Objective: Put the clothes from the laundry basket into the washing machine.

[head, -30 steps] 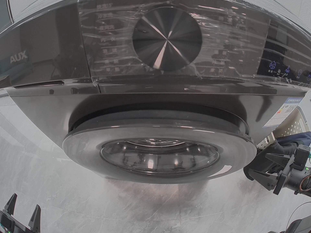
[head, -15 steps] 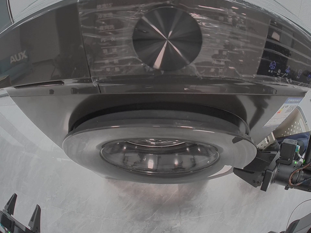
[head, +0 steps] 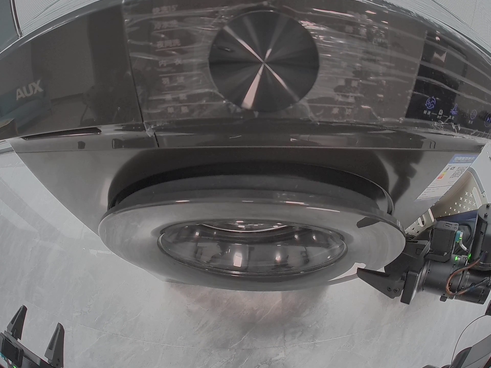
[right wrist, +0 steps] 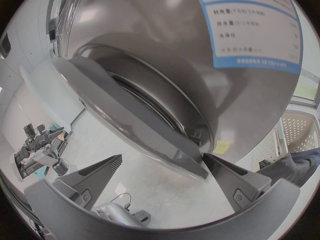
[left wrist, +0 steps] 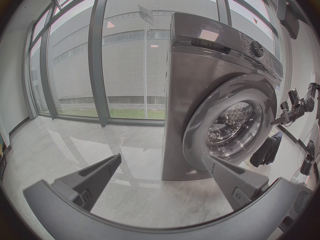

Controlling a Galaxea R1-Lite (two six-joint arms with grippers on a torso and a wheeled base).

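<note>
laundry basket (head: 463,200) cut off at edge, clothes (right wrist: 293,168) partly hidden

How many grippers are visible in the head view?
2. Left gripper: low on the left, over the floor. Right gripper: open at the right edge of the door.

The glossy dark grey metal washing machine (head: 76,169) has a round door (head: 128,231) in the same grey, ringed around clear glass. Its round knob (head: 263,60) is charcoal with pale radial streaks. The black control panel (head: 450,93) carries blue-white icons. The white paper label (right wrist: 253,27) has a blue border, and the small sticky note (right wrist: 221,147) is yellow. The cream plastic laundry basket (right wrist: 300,130) is patterned with star-shaped holes. The clothes (right wrist: 293,167) are dark grey and navy. The polished floor (head: 153,323) is pale grey with marble veining. The left gripper (left wrist: 160,157) and right gripper (right wrist: 160,157) are matt dark grey, with finely cross-hatched pads (right wrist: 116,164).
</note>
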